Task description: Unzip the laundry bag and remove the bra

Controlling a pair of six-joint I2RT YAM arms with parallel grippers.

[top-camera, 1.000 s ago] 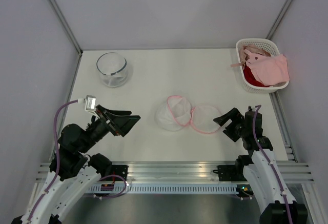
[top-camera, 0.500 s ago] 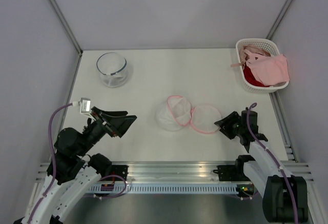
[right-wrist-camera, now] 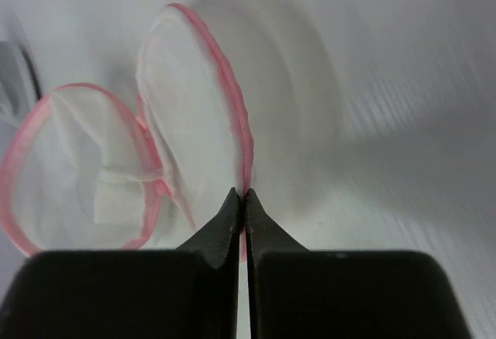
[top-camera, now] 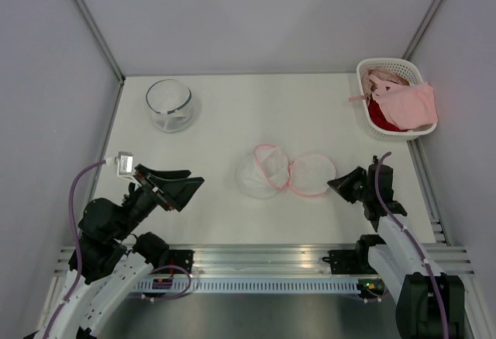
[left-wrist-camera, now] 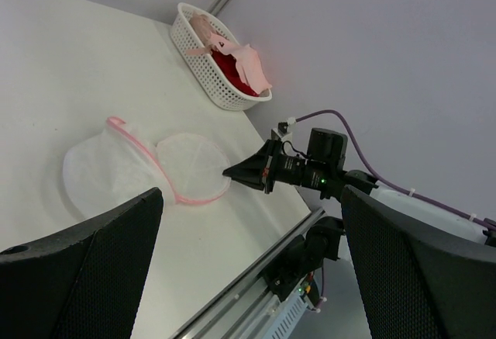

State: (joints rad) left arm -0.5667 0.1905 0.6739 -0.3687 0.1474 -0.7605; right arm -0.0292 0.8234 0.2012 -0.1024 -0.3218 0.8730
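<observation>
The laundry bag (top-camera: 280, 173) lies unzipped in the middle of the table, its two white mesh halves side by side with pink rims. My right gripper (top-camera: 335, 183) is shut on the pink rim (right-wrist-camera: 242, 153) of the right half, which rises on edge in front of the fingertips (right-wrist-camera: 232, 215). No garment shows through the mesh. The pale pink bra (top-camera: 408, 104) is draped over the white basket (top-camera: 373, 122) at the back right, on top of a red garment (top-camera: 378, 113). My left gripper (top-camera: 183, 187) hovers open and empty at the front left, well away from the bag.
A white mesh laundry bag with a dark rim stands at the back left. Grey walls close in the table on three sides. The metal rail (top-camera: 263, 259) with both arm bases runs along the near edge.
My right gripper has gone from open to shut, pinching the rim of the bag's right half. The left arm has drawn back a little toward the left.
</observation>
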